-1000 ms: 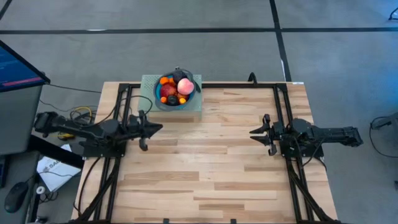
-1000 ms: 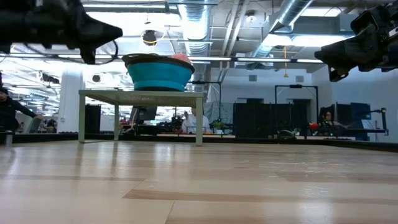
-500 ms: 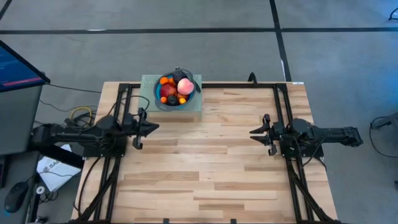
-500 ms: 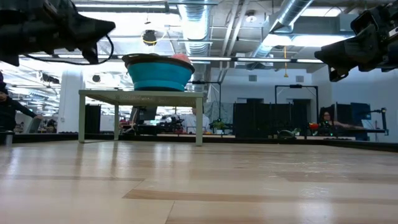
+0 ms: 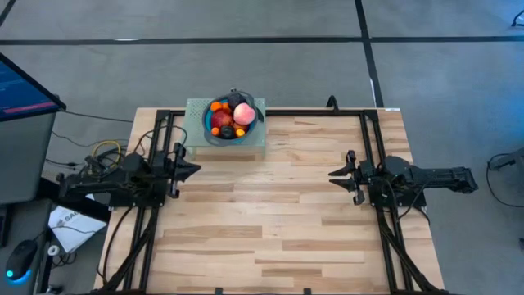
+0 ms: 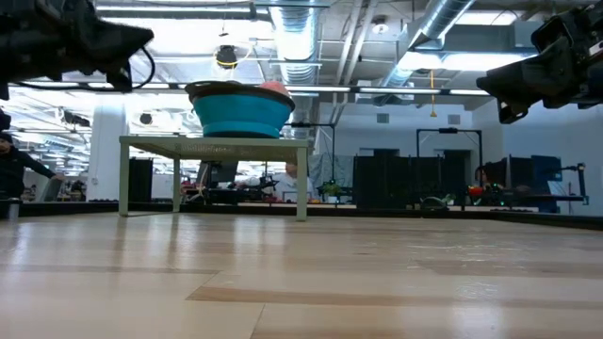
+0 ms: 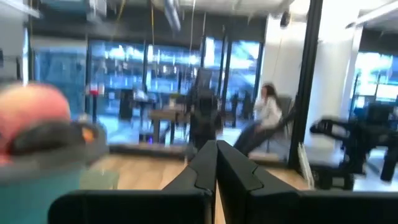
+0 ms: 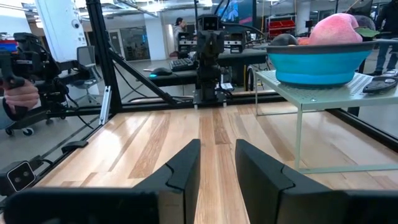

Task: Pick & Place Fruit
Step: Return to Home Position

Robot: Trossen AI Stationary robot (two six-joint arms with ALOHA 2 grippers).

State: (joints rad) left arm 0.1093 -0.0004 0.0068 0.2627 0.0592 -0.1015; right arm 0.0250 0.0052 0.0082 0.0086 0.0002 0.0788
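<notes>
Several small toy fruits sit piled in a blue round bowl (image 5: pixel 232 123): a pink peach (image 5: pixel 243 113), a red apple (image 5: pixel 223 120), tiny oranges and dark plums. The bowl stands on a small pale green stand (image 5: pixel 250 143) at the table's far edge. My left gripper (image 5: pixel 196 168) hovers shut above the table, to the left of and nearer than the stand. My right gripper (image 5: pixel 332 174) hovers open over the right side, pointing left. In the right wrist view the peach (image 8: pixel 336 28) tops the bowl (image 8: pixel 323 62).
Bare wooden tabletop (image 5: pixel 278 213) spreads between the two arms. The stand's legs (image 6: pixel 301 179) rest on the table. Black frame rails (image 5: pixel 372 139) run along both sides. A monitor (image 5: pixel 24 90) and cables lie off the left edge. People show in the room beyond.
My left arm has drawn back toward the table's left edge, away from the stand, staying raised. The bowl, the fruits and my right arm have kept still.
</notes>
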